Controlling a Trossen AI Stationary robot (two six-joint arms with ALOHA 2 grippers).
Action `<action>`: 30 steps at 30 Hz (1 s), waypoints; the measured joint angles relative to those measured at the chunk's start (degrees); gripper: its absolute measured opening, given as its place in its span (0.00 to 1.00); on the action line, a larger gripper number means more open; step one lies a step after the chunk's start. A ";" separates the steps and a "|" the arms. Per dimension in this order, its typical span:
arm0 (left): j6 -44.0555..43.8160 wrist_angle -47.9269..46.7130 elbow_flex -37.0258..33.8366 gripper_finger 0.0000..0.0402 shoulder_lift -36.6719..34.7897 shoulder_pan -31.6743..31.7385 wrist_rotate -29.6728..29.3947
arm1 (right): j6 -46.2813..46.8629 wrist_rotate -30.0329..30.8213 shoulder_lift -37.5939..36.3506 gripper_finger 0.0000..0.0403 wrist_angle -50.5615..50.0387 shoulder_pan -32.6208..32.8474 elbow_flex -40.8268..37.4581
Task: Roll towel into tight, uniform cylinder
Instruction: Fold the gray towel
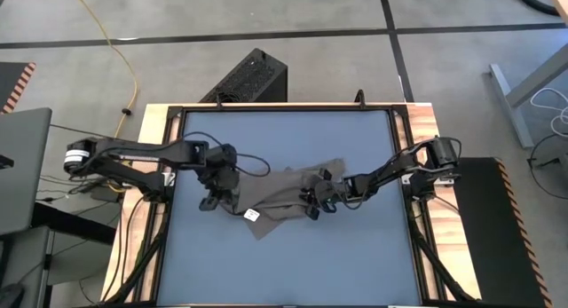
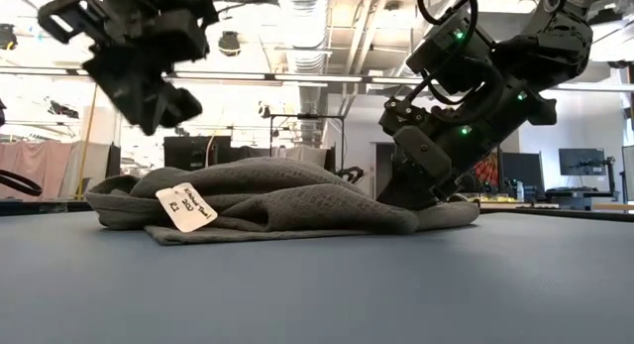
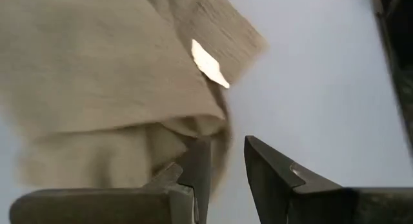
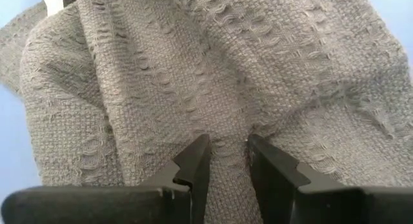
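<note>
The towel (image 1: 284, 194) lies crumpled in a loose heap near the middle of the blue-grey table (image 1: 284, 264), well apart from every edge. It is not a cylinder: the low view shows soft humps and folds stacked on a flat bottom layer. Its white tag (image 2: 185, 206) sticks out from the corner of the heap nearest the table's front edge and the left arm's side, leaning against the folds with handwriting showing.

The left claw (image 1: 213, 200) hangs above the table just beside the towel's left-arm end. In the low view it is raised clear of the cloth. Its fingers (image 3: 197, 172) stand a little apart with only bare table between them, so it grasps nothing; the folded towel edge lies just beside one fingertip.

The right claw (image 1: 312, 200) is down at the opposite end of the heap, pressed into the cloth. In its wrist view woven towel shows between its two fingers (image 4: 193, 162), which stand apart.
</note>
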 joint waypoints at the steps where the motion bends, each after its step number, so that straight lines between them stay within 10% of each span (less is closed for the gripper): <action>1: 0.03 0.09 0.56 0.20 -0.84 0.02 -2.10 | -0.39 0.00 0.00 0.33 0.10 0.00 -0.01; 10: 2.08 6.47 1.45 0.25 -1.56 0.09 -22.52 | -0.64 -0.07 0.07 0.33 0.38 -0.44 -0.09; 23: 6.90 13.30 1.38 0.48 13.97 5.31 -25.29 | -0.64 0.00 0.11 0.33 0.67 -0.17 -0.11; 30: 6.47 11.96 1.38 0.48 14.18 8.83 -13.07 | -0.73 -0.04 0.11 0.33 0.67 -0.33 -0.11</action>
